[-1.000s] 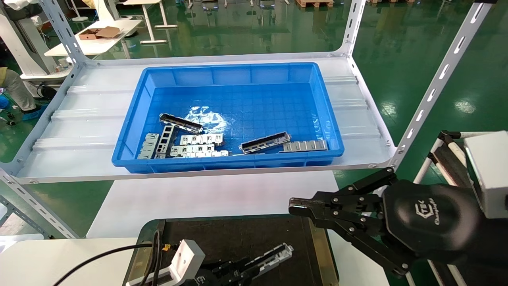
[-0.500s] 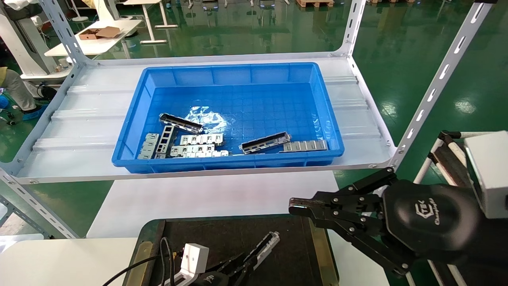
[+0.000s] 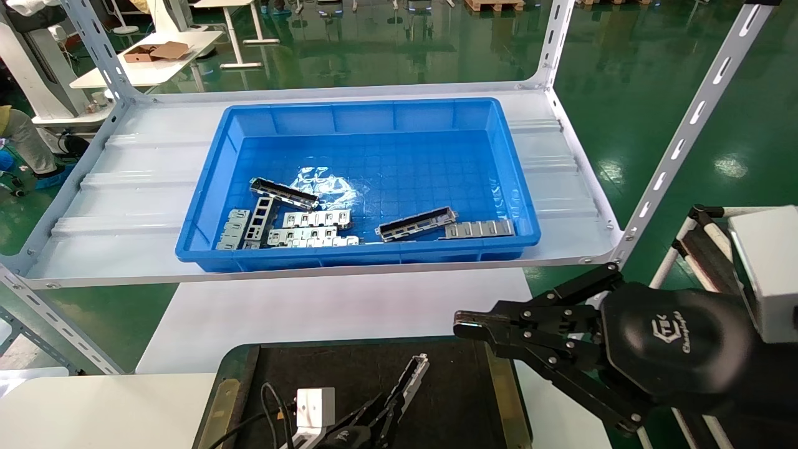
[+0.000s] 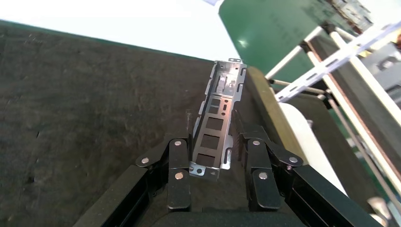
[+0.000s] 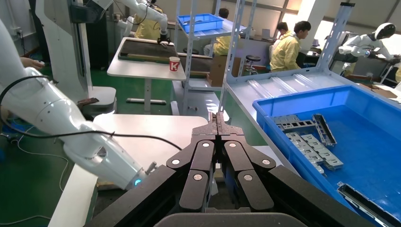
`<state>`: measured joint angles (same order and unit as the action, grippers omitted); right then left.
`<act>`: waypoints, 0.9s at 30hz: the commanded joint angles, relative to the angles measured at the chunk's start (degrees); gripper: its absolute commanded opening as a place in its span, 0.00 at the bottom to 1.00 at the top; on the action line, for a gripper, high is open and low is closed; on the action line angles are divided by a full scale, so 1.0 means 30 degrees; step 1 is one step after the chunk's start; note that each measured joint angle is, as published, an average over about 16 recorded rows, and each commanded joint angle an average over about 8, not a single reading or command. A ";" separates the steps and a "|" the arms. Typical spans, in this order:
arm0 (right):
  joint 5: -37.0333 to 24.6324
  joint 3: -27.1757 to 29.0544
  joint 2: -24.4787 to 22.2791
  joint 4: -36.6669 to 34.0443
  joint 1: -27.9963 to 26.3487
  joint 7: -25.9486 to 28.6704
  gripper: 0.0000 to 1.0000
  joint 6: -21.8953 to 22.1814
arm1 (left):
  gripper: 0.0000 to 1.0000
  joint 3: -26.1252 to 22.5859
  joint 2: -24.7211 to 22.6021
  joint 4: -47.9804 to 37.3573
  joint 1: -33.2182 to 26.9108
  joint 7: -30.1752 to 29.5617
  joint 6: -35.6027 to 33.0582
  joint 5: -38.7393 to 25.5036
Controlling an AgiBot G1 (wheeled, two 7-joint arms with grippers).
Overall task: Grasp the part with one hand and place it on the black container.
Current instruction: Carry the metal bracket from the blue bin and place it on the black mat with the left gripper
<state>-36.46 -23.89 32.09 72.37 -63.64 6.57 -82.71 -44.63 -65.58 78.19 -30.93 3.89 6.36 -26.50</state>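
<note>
My left gripper (image 3: 389,411) is at the bottom edge of the head view, over the black container (image 3: 336,374). It is shut on the part (image 3: 408,380), a silver-grey channel bar that points away from me and to the right. In the left wrist view the part (image 4: 218,109) lies between the two fingers (image 4: 179,151), slotted face up, close above the container's black surface (image 4: 94,94). My right gripper (image 3: 464,324) is shut and empty, hovering past the container's right edge; it also shows in the right wrist view (image 5: 217,118). About seven more channel bars (image 3: 416,224) (image 3: 283,193) lie in the blue bin.
The big blue bin (image 3: 374,107) stands on a white metal shelf (image 3: 124,187) behind the container, holding silver channel bars. Slotted shelf uprights (image 3: 686,131) rise at the right. A white table (image 3: 324,305) lies under the shelf. A brass strip (image 3: 502,386) edges the container.
My left gripper has come down and swung the held part more upright in the head view, its far tip moving left. The right arm has not moved.
</note>
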 commanded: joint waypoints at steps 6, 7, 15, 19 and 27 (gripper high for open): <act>0.0000 -0.0001 0.0000 0.0000 0.0000 0.0000 0.00 0.0000 | 0.00 0.0807 -0.1572 0.0005 0.0458 0.0208 0.1821 -0.0665; 0.0000 -0.0001 0.0000 0.0000 0.0000 0.0000 0.00 0.0000 | 0.00 0.0936 -0.1741 0.0004 0.0516 0.0197 0.1958 -0.0758; 0.0001 -0.0001 0.0000 0.0000 0.0000 -0.0001 0.00 0.0000 | 0.00 0.1848 -0.2732 -0.0005 0.0992 0.0081 0.2663 -0.1605; 0.0001 -0.0002 -0.0001 0.0000 0.0000 -0.0001 0.00 0.0001 | 0.00 0.2253 -0.3086 -0.0016 0.1229 -0.0068 0.3021 -0.2096; 0.0001 -0.0002 -0.0001 0.0000 -0.0001 -0.0001 0.00 0.0001 | 0.00 0.2657 -0.3528 -0.0052 0.1465 -0.0861 0.3833 -0.2920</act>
<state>-36.46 -23.90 32.09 72.37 -63.64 6.57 -82.70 -37.02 -76.08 78.03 -26.71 1.07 18.09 -35.08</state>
